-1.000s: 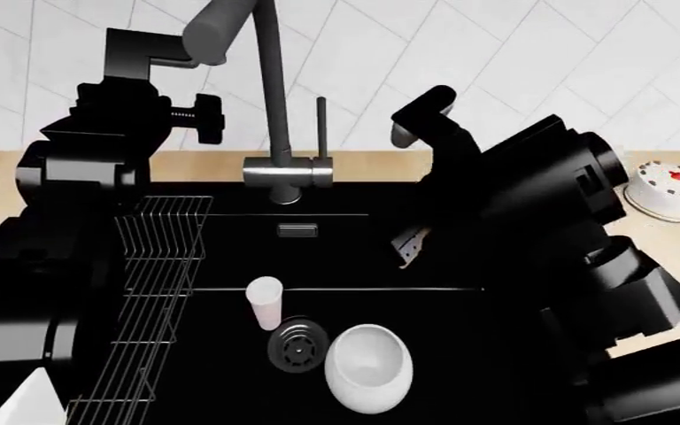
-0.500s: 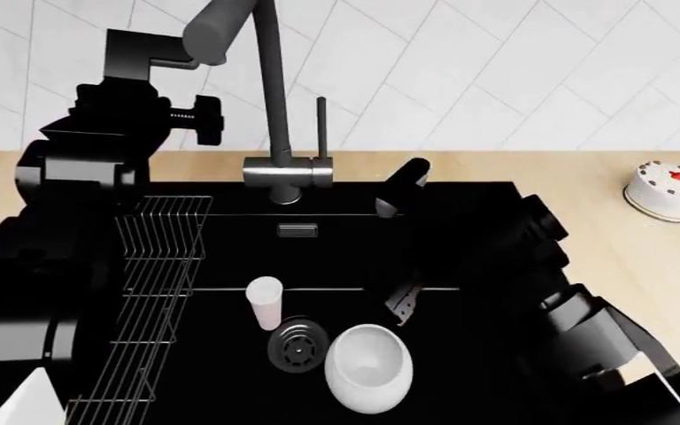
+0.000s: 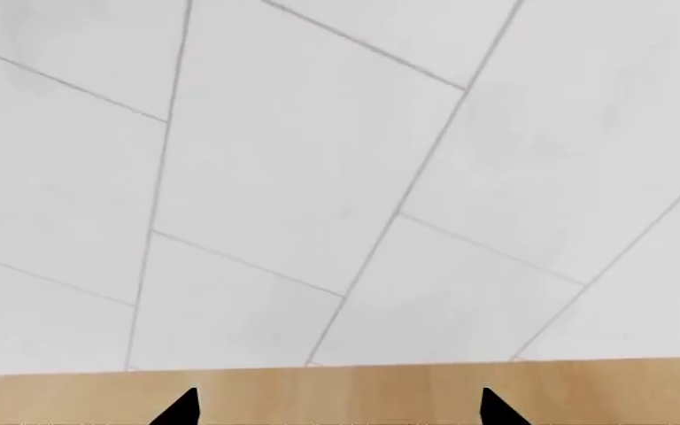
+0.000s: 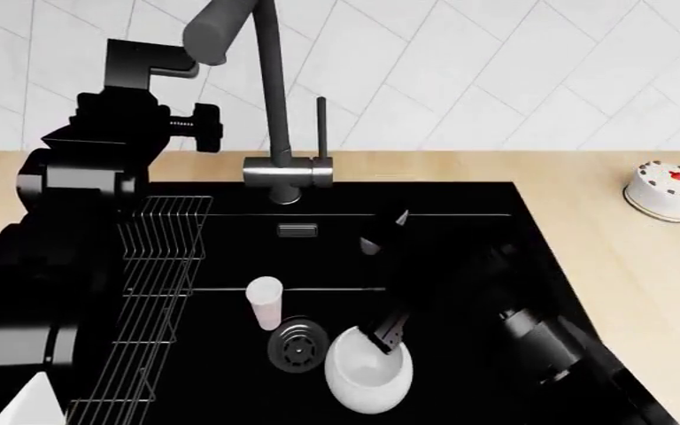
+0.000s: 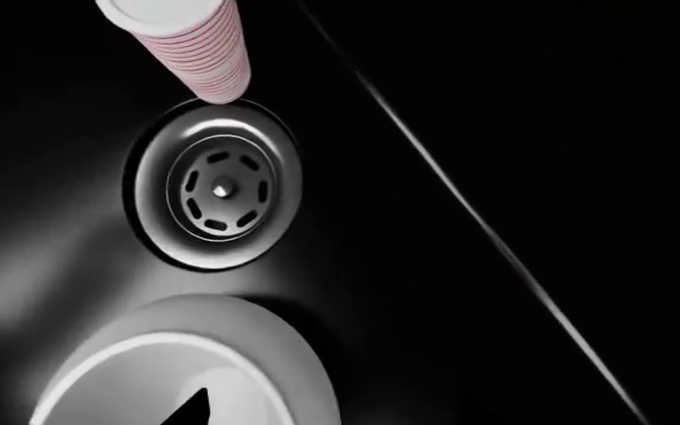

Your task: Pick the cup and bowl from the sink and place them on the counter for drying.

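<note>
— Cup point(image 4: 265, 302) and bowl point(image 4: 368, 369)?
— Both down in the sink point(image 4: 459, 257), flanking the drain point(image 4: 297, 345); cup upright, just beside it.
— Right pincer point(image 4: 384, 292)?
— Over the bowl, one fingertip point(image 5: 187, 409) above its rim; jaws apart.
— Left pincer point(image 3: 334, 407)?
— Raised by the counter's point(image 4: 623, 257) back edge, facing wall tiles, spread wide.

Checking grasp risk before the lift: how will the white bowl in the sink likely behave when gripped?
The bowl looks glossy and rigid, so probably slippery in the right claw. Its rounded underside may let it rock or slide toward the drain if nudged.
</note>
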Robot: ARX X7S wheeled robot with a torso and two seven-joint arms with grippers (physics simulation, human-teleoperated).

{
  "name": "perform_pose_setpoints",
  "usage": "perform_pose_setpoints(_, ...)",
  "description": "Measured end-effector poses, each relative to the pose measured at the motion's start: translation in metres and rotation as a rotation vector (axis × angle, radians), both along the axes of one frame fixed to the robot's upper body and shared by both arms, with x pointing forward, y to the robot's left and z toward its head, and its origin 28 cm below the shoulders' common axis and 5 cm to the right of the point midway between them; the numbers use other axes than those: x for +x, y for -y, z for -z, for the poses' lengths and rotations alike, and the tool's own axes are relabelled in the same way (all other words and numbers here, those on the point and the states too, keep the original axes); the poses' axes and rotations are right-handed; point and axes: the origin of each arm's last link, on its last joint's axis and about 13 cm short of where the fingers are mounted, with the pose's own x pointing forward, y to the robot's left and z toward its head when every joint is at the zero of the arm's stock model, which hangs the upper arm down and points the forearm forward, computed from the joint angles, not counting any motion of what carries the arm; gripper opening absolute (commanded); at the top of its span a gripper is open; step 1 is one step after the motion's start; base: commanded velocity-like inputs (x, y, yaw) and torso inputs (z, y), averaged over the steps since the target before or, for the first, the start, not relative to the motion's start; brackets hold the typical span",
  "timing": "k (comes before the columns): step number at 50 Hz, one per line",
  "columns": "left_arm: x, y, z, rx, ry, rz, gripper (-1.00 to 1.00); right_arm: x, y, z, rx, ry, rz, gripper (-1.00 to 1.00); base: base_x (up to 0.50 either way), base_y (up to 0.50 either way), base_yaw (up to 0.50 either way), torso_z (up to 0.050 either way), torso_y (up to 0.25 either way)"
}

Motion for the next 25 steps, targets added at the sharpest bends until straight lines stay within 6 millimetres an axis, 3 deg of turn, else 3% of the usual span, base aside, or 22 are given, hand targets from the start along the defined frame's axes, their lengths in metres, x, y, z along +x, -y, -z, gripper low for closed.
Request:
perform_pose_setpoints(23,0.0,-0.001,0.005,0.003,-0.004,0.001,1.0,-0.006,-0.009,0.056,0.002,-0.12,-0.044,1.0,0.0,0.0,0.0,0.0,0.0)
perform_pose_setpoints(24,0.0,-0.001,0.005,0.003,-0.004,0.0,1.0,-0.006,-0.009,0.056,0.003,-0.118,-0.045,-1.0,0.0,0.0,0.0,0.0,0.0)
perform_pose_setpoints(25,0.0,-0.001,0.005,0.003,-0.003,0.0,1.0,-0.006,-0.009,0.056,0.013,-0.123,-0.045,-1.0,0.0,0.0,0.0,0.0,0.0)
